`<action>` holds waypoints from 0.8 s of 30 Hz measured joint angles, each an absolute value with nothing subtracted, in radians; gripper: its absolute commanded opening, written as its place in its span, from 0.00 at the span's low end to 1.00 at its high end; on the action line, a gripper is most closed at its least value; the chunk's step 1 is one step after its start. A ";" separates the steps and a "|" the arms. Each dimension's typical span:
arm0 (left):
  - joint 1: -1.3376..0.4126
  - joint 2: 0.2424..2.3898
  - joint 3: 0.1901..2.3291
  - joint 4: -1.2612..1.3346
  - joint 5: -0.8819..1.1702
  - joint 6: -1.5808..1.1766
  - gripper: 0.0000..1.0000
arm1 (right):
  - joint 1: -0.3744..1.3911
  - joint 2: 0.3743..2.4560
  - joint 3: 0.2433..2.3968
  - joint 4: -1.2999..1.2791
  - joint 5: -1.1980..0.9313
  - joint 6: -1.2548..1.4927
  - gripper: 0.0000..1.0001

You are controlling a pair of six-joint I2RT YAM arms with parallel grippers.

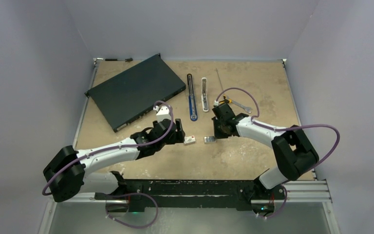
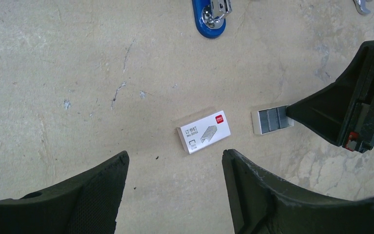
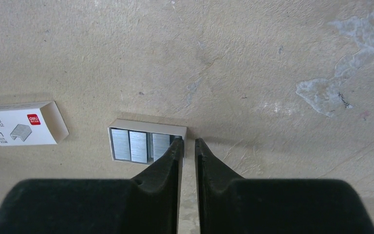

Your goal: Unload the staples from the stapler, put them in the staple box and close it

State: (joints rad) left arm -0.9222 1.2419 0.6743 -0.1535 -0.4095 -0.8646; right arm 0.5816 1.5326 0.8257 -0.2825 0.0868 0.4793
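Note:
The stapler lies taken apart at the table's back middle: a black-and-blue bar [image 1: 191, 97] and a white-silver bar [image 1: 204, 95]. The blue end shows in the left wrist view [image 2: 209, 22]. Silvery staples [image 3: 131, 145] sit as blocks in a small white tray [image 3: 148, 123], also seen from above [image 1: 209, 140]. My right gripper [image 3: 188, 142] stands at the tray's right end, jaws nearly together with a narrow gap, one fingertip [image 3: 175, 146] inside the tray and the other outside its wall. My left gripper [image 2: 175, 161] is open and empty, just short of the small white box [image 2: 204, 131].
A flat black device [image 1: 136, 90] lies at the back left. A silver wrench [image 1: 241, 105] and a thin rod [image 1: 219, 78] lie behind my right gripper [image 1: 215, 135]. The white box [image 1: 190, 141] lies between the two grippers.

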 measured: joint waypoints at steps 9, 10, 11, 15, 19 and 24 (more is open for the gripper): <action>-0.922 1.286 0.674 -0.118 -0.408 -0.872 0.69 | 0.582 1.533 0.818 -0.263 0.083 0.478 0.04; -0.922 1.291 0.674 -0.117 -0.408 -0.872 0.69 | 0.582 1.532 0.818 -0.260 0.082 0.478 0.02; -0.922 1.297 0.674 -0.114 -0.406 -0.872 0.69 | 0.582 1.533 0.818 -0.257 0.083 0.477 0.00; -0.922 1.319 0.674 -0.099 -0.395 -0.881 0.68 | 0.582 1.533 0.818 -0.243 0.084 0.476 0.00; -0.922 1.328 0.655 -0.061 -0.375 -0.908 0.66 | 0.582 1.532 0.818 -0.227 0.083 0.470 0.00; -0.922 1.341 0.605 -0.008 -0.343 -0.945 0.63 | 0.582 1.532 0.819 -0.222 0.083 0.466 0.00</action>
